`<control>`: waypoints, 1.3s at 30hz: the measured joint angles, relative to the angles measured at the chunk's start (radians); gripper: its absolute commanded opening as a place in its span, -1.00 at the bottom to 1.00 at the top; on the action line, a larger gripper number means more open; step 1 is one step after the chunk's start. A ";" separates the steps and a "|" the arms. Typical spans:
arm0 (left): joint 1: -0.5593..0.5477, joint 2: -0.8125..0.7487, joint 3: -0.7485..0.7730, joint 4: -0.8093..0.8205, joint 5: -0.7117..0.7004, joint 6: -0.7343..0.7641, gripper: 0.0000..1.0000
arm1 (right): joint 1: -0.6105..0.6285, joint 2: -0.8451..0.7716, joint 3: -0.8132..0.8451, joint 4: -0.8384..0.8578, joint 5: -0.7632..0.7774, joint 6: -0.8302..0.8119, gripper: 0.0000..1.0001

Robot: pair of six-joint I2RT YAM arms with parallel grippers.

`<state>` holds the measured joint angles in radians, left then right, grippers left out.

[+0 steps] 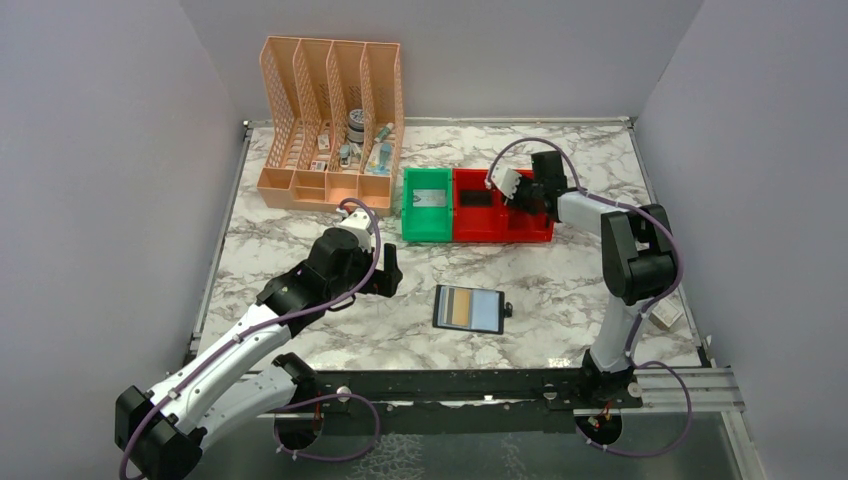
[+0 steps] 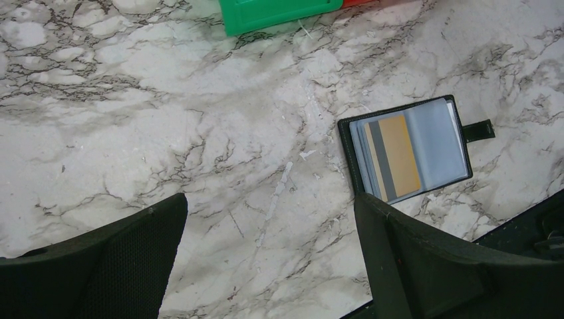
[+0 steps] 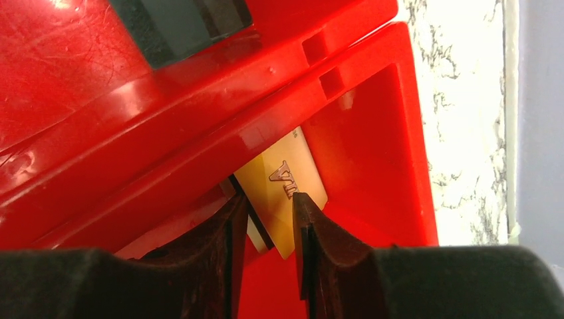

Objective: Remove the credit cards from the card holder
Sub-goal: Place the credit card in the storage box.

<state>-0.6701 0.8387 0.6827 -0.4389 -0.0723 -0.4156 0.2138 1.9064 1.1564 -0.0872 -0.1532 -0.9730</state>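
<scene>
Currently the right arm is rising from its base and reaching forward and inward, so that the right end effector [image 3: 266,207] is dipping into the right-hand red bin [image 3: 372,126], apparently because that bin is serving as the drop spot for removed cards. Its fingers are standing a little apart with the lower end of a gold card [image 3: 287,176] between them. The card is showing its face and leaning toward the bin's wall rather than being clamped flat, so it is looking loose, not pinched. The card holder [image 1: 468,308] is lying open and flat on the worktop [image 1: 560,290] toward the near edge, well apart from the bins, its tab pointing right. A tan card [image 2: 399,153] is sitting in one of its sleeves, so the job is looking unfinished. The left arm is stretching low across the worktop with its elbow bent. The left end effector [image 1: 388,272] is hovering near the card holder's left side with fingers spread wide and nothing between them, probably waiting to steady it for the next pull.
</scene>
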 measured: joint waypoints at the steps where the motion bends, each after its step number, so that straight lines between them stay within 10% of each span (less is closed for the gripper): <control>1: 0.000 0.000 0.000 0.000 0.000 0.000 0.99 | 0.000 0.000 0.000 -0.004 -0.002 0.000 -0.35; 21: 0.000 0.000 0.000 0.000 0.000 0.000 0.99 | -0.006 -0.029 0.000 0.003 -0.016 0.141 -0.28; 29: 0.000 -0.003 0.000 0.000 0.000 0.000 0.99 | -0.006 -0.299 -0.137 0.229 0.117 0.545 0.24; 34: 0.000 -0.006 0.000 0.000 -0.001 -0.001 0.99 | -0.031 -0.452 -0.209 0.260 0.169 0.934 0.03; 39: 0.000 -0.006 0.000 0.000 -0.005 -0.005 0.99 | -0.046 -0.501 -0.214 0.166 0.064 1.213 0.62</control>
<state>-0.6701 0.8330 0.6827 -0.4389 -0.0769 -0.4206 0.1680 1.4055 0.9424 0.0784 -0.0891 0.2405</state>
